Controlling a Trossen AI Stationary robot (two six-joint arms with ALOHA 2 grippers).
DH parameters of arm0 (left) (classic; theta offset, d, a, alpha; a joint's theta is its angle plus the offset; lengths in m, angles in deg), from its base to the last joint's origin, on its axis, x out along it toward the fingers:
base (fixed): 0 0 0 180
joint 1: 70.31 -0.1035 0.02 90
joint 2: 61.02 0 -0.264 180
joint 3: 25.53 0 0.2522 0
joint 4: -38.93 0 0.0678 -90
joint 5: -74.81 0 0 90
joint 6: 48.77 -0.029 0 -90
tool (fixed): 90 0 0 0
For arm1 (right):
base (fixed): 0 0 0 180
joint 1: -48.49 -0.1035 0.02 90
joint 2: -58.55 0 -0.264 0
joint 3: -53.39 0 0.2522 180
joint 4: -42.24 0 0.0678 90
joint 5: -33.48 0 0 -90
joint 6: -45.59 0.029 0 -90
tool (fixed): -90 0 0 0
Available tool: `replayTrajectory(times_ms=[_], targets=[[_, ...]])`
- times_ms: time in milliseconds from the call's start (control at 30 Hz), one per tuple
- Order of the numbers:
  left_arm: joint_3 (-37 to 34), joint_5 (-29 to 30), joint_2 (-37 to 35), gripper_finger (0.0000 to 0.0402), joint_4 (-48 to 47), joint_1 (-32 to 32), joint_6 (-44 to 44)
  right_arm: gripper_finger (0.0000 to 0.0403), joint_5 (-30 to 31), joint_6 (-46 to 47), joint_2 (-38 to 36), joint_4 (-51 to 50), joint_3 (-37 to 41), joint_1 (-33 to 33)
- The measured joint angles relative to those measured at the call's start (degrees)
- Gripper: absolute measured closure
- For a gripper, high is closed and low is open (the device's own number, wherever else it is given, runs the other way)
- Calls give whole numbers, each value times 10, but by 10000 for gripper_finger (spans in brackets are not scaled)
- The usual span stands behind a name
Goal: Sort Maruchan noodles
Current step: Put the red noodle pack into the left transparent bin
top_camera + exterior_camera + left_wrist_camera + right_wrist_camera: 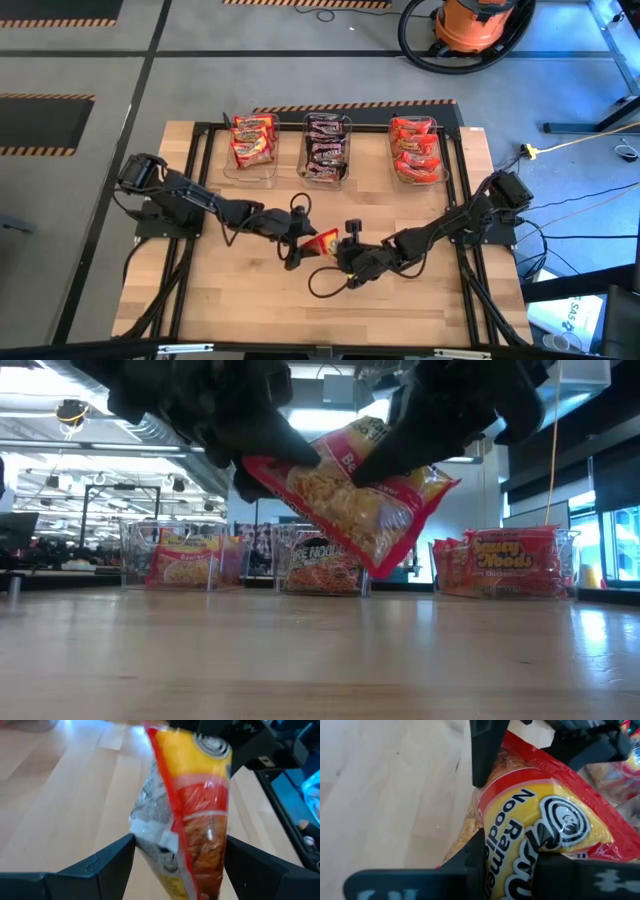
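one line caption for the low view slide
Right gripper holds a ramen packet above the table, open left gripper around it.

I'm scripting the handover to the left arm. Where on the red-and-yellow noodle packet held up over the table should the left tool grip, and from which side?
Probably the packet's free end, approached from the left arm's own side. The right tool is shut on the yellow logo end, and the packet hangs tilted off the table. The left tool is open with a finger on each flat face, so closing across the thin body suits.
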Motion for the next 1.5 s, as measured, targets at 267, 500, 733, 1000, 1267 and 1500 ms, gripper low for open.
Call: replayTrajectory(times_ms=[267,500,733,1000,1267,1500], targets=[[0,-27,0,119,1,-6,-15,343,8,-41,0,33,1,3],[0,-15,0,119,2,-3,-27,343,-11,-42,0,71,2,11],[0,-15,0,160,4,-3,-48,343,-29,-26,0,85,2,15],[0,-22,0,220,3,-3,-56,323,-28,-10,0,81,2,14],[0,-14,0,226,0,-4,-66,208,-26,13,-42,27,0,9],[0,-12,0,226,-13,-4,-66,162,-43,184,-138,-210,0,-21]])
